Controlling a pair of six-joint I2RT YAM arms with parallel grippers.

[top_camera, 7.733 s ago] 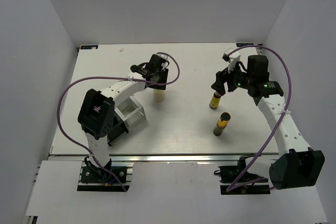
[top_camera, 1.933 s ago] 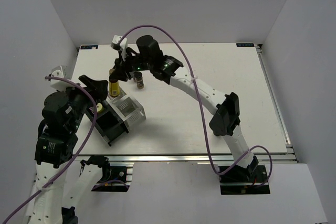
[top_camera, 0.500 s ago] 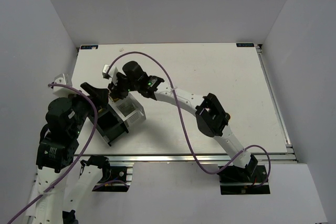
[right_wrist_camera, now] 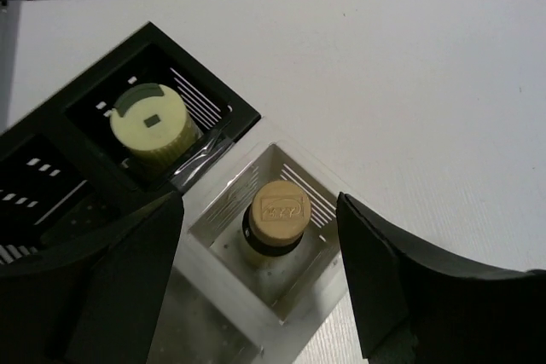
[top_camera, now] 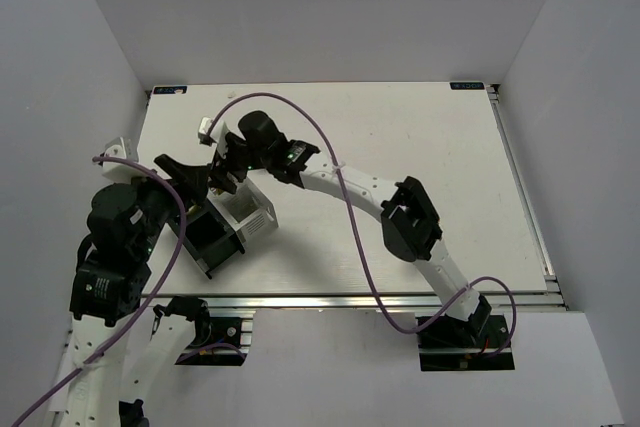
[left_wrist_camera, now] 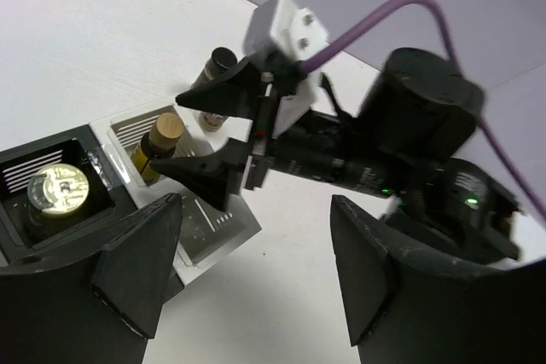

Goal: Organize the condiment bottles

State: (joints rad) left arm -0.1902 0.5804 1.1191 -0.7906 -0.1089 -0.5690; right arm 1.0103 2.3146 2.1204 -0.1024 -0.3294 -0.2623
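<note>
Two fingers of my right pincer (right_wrist_camera: 260, 196) stand spread wide and grip nothing. They hang over the tan-capped bottle (right_wrist_camera: 280, 210), one finger on each side of it. In the right wrist view a gap shows between each fingertip and the cap, so they are not touching it.

That bottle stands upright in the clear compartment (right_wrist_camera: 328, 240) of the rack (right_wrist_camera: 209, 74), with a dark neck under the cap and a yellowish body below. In the black compartment (right_wrist_camera: 223, 121) just beside it stands the pale-capped bottle (right_wrist_camera: 149, 121), also upright, its round cream-yellow top facing up. It lies up and to the left of my right pincer in the wrist view, outside the span of the fingers.

One more, the dark-capped bottle (left_wrist_camera: 217, 64), stands on the white table (right_wrist_camera: 409, 83) just beyond the rack, behind my right pincer's far finger.

My left pincer (left_wrist_camera: 256, 202) is likewise open and holds nothing. It hangs beside the rack, looking across it at the right pincer, apart from every bottle.
</note>
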